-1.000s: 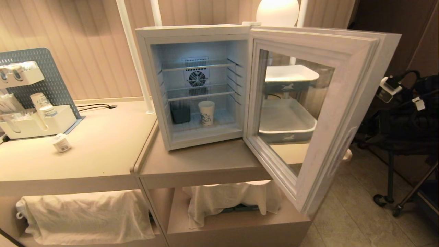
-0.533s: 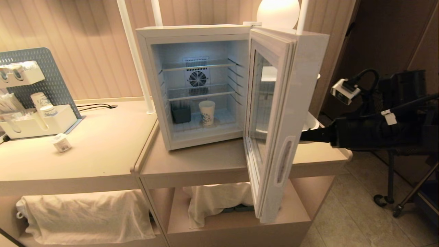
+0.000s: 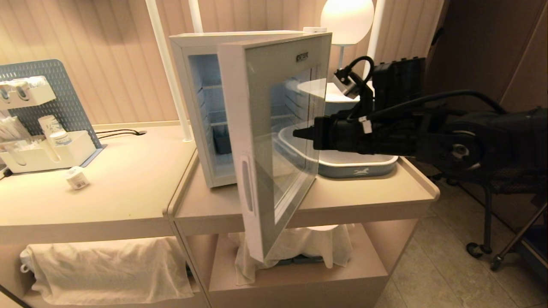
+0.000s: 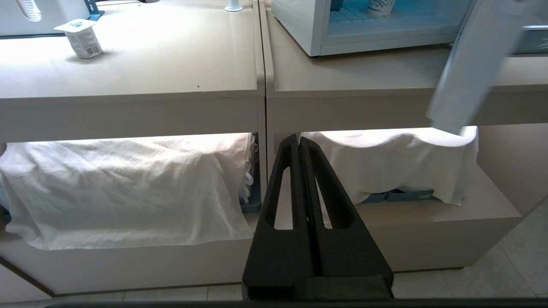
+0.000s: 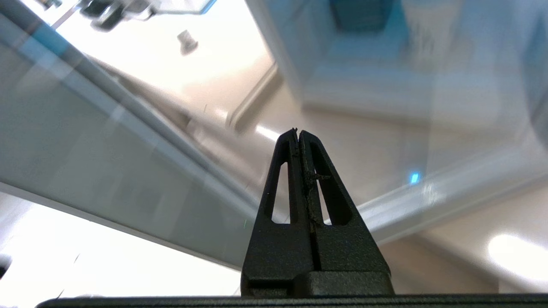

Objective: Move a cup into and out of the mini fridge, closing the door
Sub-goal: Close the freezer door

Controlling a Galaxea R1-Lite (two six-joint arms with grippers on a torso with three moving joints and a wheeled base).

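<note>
The right gripper [image 3: 297, 133], black and pointed, has its two fingers pressed together with nothing between them, and its tip meets the clear glass of the door [image 3: 274, 141], the pale grey-blue framed front panel of the fridge. The arm reaches in level from the right side of the scene. The door stands partly swung, about halfway between open and shut, its free edge toward the near left. Behind it sits the boxy white mini fridge [image 3: 195, 77] on the beige counter [image 3: 368, 192], its lit interior showing at the gap. The tapered white paper cup with a blue pattern [image 4: 381, 6] stands on the fridge floor, seen only in the two wrist views. A white tray with a grey-blue base [image 3: 364, 167] lies on the counter right of the fridge. The left gripper [image 4: 299, 143], fingers also closed and empty, hangs low before the cloth-draped lower shelves [image 4: 128, 179].
</note>
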